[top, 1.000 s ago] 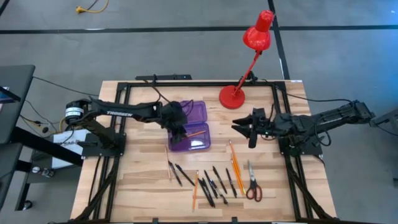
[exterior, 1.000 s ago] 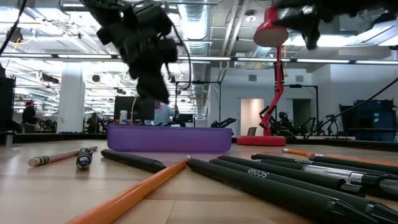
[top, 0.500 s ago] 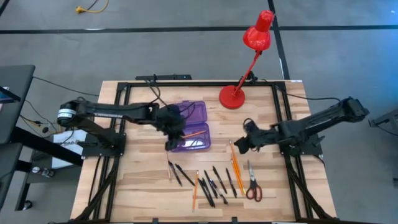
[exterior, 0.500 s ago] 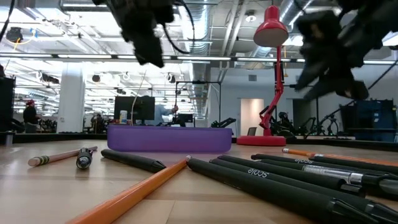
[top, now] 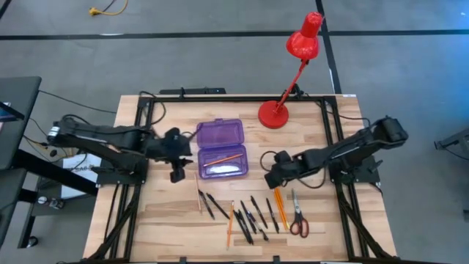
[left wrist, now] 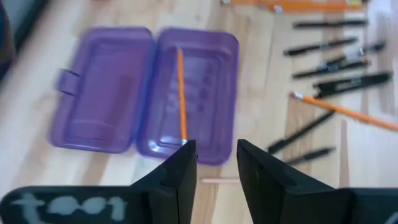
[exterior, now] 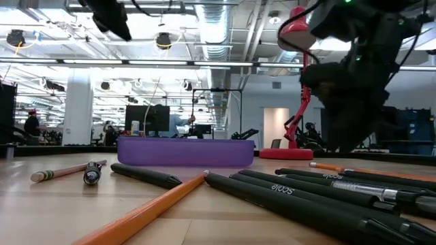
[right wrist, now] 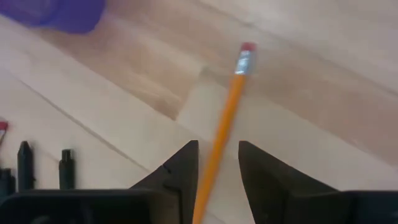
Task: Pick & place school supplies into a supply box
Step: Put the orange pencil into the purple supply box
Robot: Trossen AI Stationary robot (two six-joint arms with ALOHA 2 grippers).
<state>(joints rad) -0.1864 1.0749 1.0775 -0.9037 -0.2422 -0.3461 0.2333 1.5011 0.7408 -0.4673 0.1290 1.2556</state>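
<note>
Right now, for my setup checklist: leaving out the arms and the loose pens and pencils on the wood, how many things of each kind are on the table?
Purple box, lid open: 1
Orange pencil lying inside the box: 1
Red-handled scissors: 1
Red desk lamp: 1
Total: 4

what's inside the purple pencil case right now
One orange pencil lies in the open purple pencil case. Nothing else shows inside, and nothing covers it; the lid lies flat beside it.
</note>
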